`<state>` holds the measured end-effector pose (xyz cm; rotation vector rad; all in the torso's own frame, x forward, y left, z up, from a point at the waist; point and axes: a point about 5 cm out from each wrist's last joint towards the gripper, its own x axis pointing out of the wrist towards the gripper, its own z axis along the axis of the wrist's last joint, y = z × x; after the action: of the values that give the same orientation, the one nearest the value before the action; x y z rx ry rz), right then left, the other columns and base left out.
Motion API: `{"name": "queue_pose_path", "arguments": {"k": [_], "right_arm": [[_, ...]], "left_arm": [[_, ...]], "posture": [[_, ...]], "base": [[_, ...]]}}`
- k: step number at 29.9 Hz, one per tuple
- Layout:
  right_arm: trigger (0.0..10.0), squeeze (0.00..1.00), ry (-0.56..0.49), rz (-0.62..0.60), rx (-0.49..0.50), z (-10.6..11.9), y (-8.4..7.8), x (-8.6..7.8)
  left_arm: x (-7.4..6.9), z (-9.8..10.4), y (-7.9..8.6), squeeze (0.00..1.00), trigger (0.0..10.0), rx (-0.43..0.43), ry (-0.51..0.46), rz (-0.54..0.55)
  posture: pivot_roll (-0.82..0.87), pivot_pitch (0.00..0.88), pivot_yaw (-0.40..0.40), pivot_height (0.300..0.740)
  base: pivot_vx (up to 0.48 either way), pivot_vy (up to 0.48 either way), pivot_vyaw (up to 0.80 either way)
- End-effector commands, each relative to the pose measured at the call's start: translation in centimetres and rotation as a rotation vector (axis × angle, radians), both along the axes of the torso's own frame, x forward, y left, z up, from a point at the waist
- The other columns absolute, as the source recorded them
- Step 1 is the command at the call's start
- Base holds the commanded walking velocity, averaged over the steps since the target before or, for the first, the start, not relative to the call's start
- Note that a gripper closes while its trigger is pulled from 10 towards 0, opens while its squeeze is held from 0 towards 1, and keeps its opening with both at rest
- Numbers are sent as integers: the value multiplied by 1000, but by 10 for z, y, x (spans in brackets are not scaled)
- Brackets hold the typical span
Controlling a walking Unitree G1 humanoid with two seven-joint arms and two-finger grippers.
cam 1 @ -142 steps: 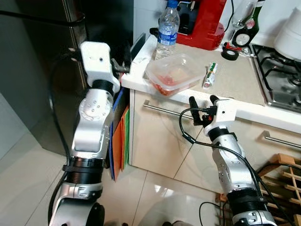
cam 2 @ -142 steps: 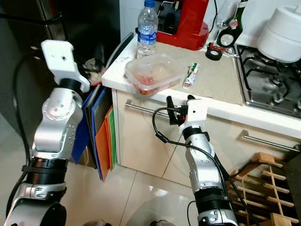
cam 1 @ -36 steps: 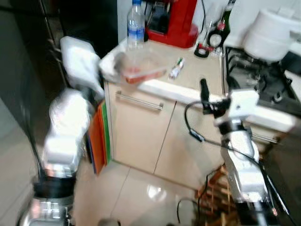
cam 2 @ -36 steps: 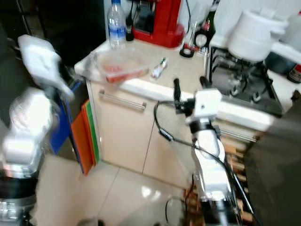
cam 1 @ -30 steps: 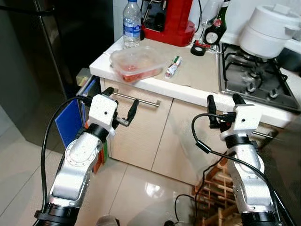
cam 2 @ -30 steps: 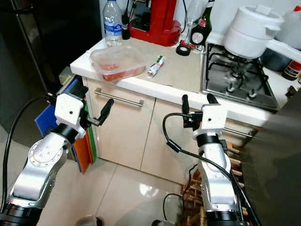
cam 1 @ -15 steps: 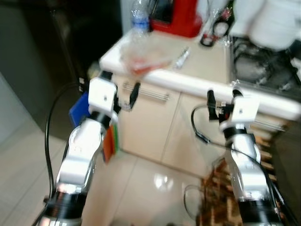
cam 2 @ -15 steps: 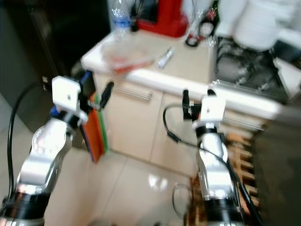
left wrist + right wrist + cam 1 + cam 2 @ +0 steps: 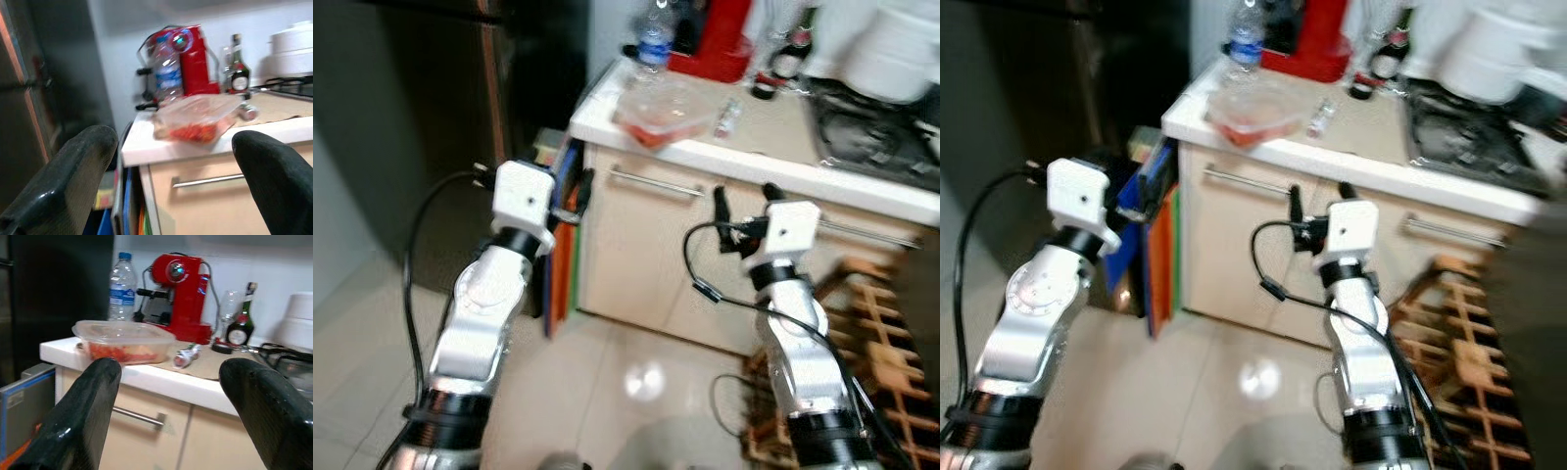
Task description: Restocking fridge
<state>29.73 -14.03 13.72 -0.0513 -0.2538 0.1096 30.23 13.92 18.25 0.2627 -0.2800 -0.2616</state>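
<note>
Both arms raised in front of the cabinet, holding nothing.

I see my left gripper (image 9: 171, 176) and right gripper (image 9: 176, 411) with fingers spread wide, forearms bent upward below the counter (image 9: 1381, 171) edge. On it sit one clear food container (image 9: 123, 341) (red contents), one water bottle (image 9: 121, 289) behind it, one red coffee machine (image 9: 178, 296); the dark fridge (image 9: 431, 108) stands left.

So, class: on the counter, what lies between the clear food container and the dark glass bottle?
In the right wrist view, a small tube lies on the counter between the container and the dark bottle.
</note>
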Motion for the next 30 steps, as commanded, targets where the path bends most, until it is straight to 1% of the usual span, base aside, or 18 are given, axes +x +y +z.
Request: {"name": "queue_pose_path", "arguments": {"k": [1, 4, 6, 8, 11, 12, 13, 15, 20, 23, 26, 27, 30], "right_arm": [[10000, 0, -4, -25, -11, 2, -7, 2], [10000, 0, -5, -25, -9, 2, -7, 3], [10000, 0, -14, -23, -12, 2, -6, 3], [10000, 0, -15, -21, -9, 2, -5, 3], [10000, 0, -15, -18, -9, 2, -5, 3], [10000, 0, -14, -17, -8, 2, -5, 4], [10000, 0, -14, -16, -9, 2, -5, 4], [10000, 0, -14, -15, -10, 2, -5, 4], [10000, 0, -15, -7, -9, 1, -4, 4], [10000, 0, -17, -3, -10, 1, -3, 5], [10000, 0, -18, -1, -11, 1, -3, 5], [10000, 0, -21, 0, -11, 1, -3, 5], [10000, 0, -23, 2, -12, 1, -3, 6]], "left_arm": [[2, 14, -15, 0, 10000, 34, -61, -64], [3, 16, -15, 0, 10000, 34, -62, -64], [5, 17, -16, 0, 10000, 12, -54, -65], [6, 17, -15, 0, 10000, -12, -48, -54], [7, 16, -14, 0, 10000, -25, -44, -36], [8, 15, -13, 0, 10000, -57, -36, -18], [8, 15, -13, 0, 10000, -67, -34, -15], [8, 15, -13, 0, 10000, -72, -35, -13], [5, 25, -13, 0, 10000, -89, -97, 7], [6, 34, -10, 0, 10000, -104, -138, 26], [7, 38, -8, 0, 10000, -114, -157, 39], [6, 52, -4, 0, 10000, -137, -218, 52], [5, 66, -3, 0, 10000, -159, -273, 56]], "posture": [[58, 0, -69, 740], [58, 0, -66, 740], [57, 0, -62, 740], [57, 0, -60, 740], [57, 0, -60, 740], [57, 0, -60, 740], [57, 0, -59, 740], [57, 0, -59, 740], [59, 0, -62, 740], [60, 0, -64, 740], [60, 0, -64, 740], [61, 0, -64, 740], [62, 0, -65, 740]], "base": [[480, 0, -800], [480, 0, -800], [480, 0, -616], [480, 0, 0], [477, 0, 0], [461, 0, 0], [465, 0, 0], [463, 0, 0], [460, 0, 0], [453, 0, 0], [440, 0, 0], [304, 371, 0], [203, 394, 0]]}}
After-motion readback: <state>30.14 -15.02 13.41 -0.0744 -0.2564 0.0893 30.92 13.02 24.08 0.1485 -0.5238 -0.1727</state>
